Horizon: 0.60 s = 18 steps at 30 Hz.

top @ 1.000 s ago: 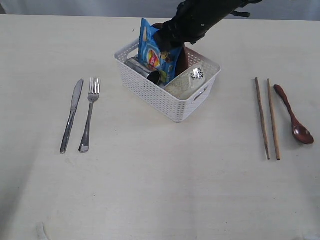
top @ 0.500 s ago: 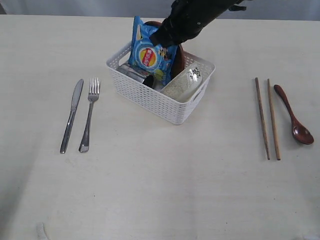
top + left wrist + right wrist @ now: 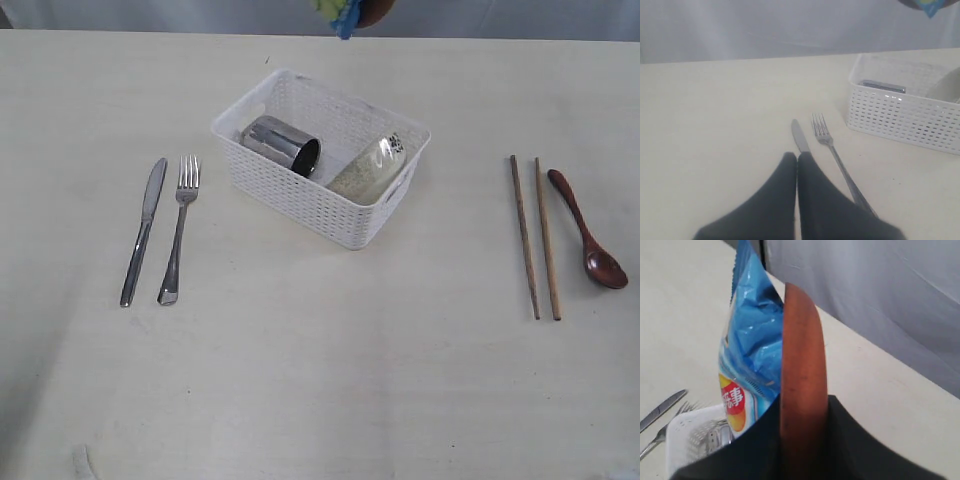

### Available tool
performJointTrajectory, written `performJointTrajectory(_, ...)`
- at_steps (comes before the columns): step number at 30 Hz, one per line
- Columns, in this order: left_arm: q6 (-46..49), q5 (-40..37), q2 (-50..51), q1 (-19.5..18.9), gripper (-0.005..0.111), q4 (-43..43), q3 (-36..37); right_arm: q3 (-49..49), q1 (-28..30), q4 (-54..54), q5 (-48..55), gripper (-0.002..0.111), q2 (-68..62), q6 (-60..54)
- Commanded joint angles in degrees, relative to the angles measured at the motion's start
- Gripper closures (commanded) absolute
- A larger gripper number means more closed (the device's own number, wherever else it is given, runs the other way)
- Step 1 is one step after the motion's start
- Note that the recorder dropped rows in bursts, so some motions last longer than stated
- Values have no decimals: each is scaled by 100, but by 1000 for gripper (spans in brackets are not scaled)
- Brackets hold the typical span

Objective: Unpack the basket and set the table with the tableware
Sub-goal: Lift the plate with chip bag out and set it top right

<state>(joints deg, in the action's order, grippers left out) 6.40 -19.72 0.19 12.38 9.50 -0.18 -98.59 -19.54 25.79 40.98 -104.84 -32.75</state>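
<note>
My right end effector [image 3: 802,445] is clamped on the small brown round plate [image 3: 800,365], held edge-on, with the blue chip bag [image 3: 752,340] up against it. Both are in the air above the white perforated plastic basket [image 3: 300,195]. My left end effector [image 3: 797,161] is fully closed on nothing, over the steel knife [image 3: 800,137]. 1 shiny steel cup [image 3: 282,143] and 1 pale bowl [image 3: 365,170] lie in the basket on the cream worktop [image 3: 320,380].

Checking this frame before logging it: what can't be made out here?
Exterior view: right gripper is beyond the top edge; only scraps of chip bag and brown plate show.
Left wrist view: left gripper covers the knife handle.
Right wrist view: bag and plate block most of the basket.
</note>
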Motion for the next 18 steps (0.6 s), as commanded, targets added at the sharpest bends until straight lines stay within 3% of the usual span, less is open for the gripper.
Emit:
performJointTrajectory(1,-5,12,-19,33,107,-9,18,-57,986,426,218,109,-14,203)
performJointTrajectory(10,-5,12,-19,33,107,-9,18,-57,3122,2936,1588,109,-1262,-307)
performJointTrajectory(18,-5,12,-19,33,107,-9,18,-57,3827,3736,1818,109,-2607,-332)
